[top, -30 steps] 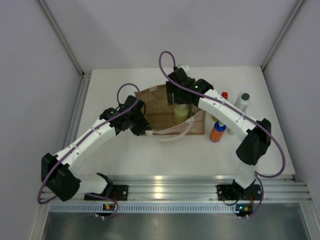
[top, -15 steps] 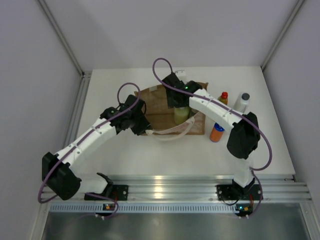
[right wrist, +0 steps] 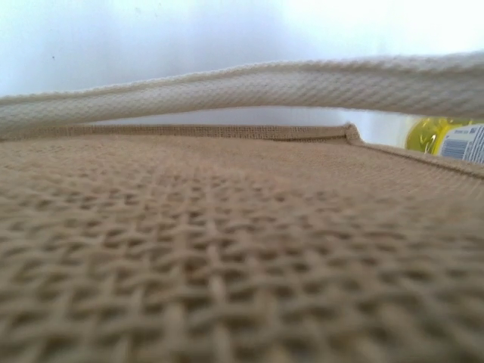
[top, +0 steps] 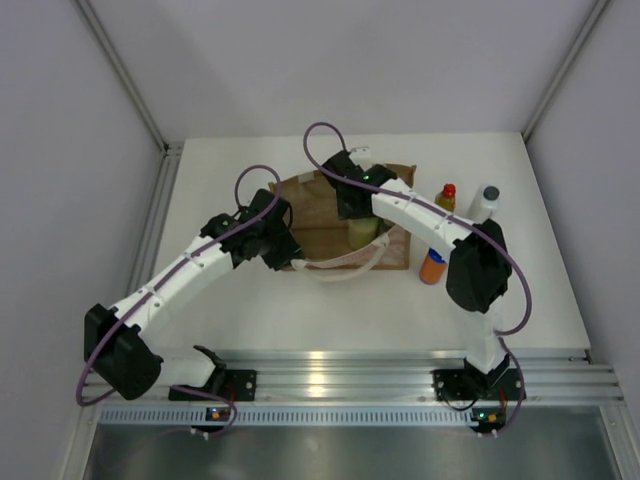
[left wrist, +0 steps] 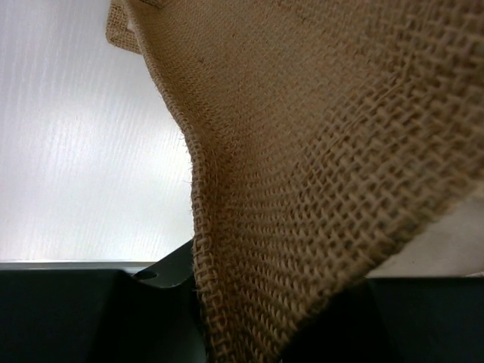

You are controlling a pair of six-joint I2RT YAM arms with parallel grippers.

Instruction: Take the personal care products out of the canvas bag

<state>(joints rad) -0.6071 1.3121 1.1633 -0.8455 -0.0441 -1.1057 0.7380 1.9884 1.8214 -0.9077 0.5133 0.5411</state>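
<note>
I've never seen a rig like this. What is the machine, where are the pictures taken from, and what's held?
Two white robot arms are bolted to a table. The wide picture looks down from above; the other two come from wrist cameras. The left gripper pinches the edge of the canvas bag. The right gripper is over the bag's mouth, by a pale green bottle inside; whether it grips anything is unclear. Right of the bag sit a yellow bottle, a white bottle and an orange bottle.
</note>
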